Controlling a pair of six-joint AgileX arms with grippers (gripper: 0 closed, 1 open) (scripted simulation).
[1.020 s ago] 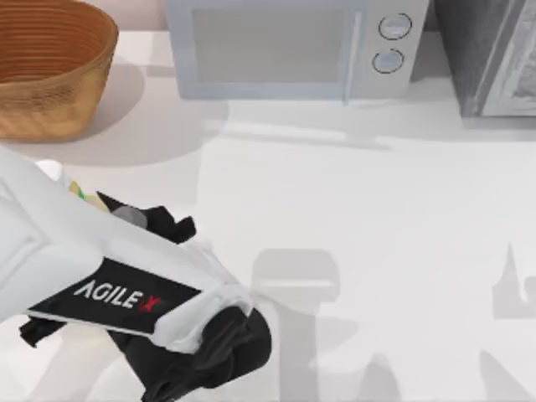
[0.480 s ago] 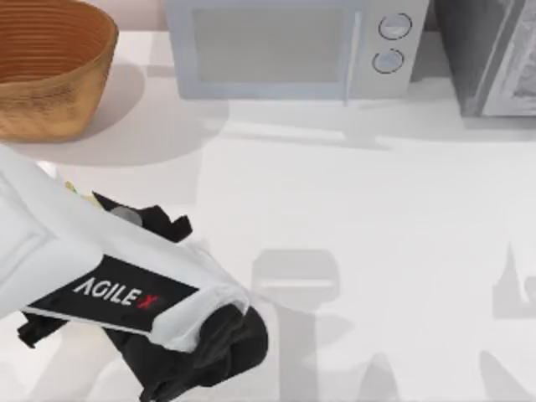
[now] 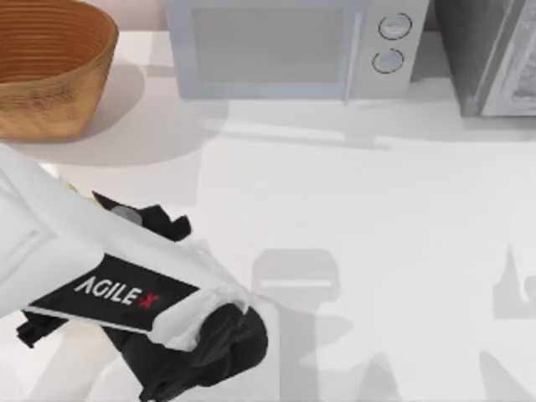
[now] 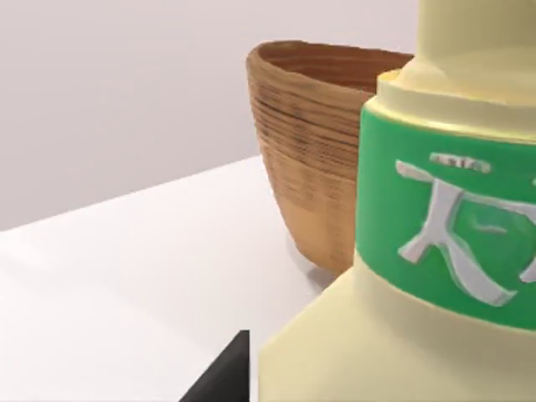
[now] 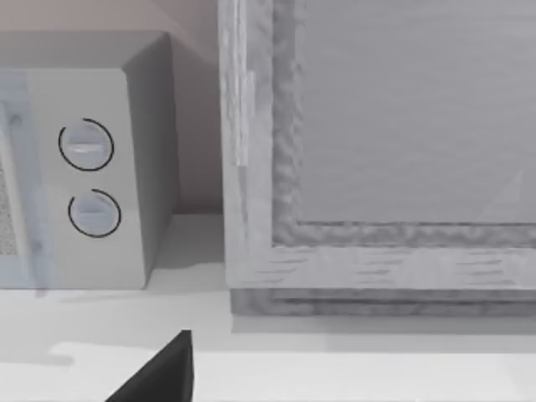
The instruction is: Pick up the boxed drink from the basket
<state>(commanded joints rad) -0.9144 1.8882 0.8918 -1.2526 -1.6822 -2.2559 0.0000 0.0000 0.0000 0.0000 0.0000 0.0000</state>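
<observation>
The left arm (image 3: 75,251) has a smooth white shell with rounded, blocky segments. A black panel on it carries the word AGILEX in white letters, the X in red. Beyond the panel comes a glossy black rounded housing (image 3: 209,352), with matte black angular parts and a small grey disc (image 3: 127,214).

Microwave (image 3: 289,48) (2 dials), grey cabinet (image 3: 494,54).

A rendered kitchen counter: a microwave (image 3: 289,48) stands at the white table's (image 3: 377,218) back edge.
</observation>
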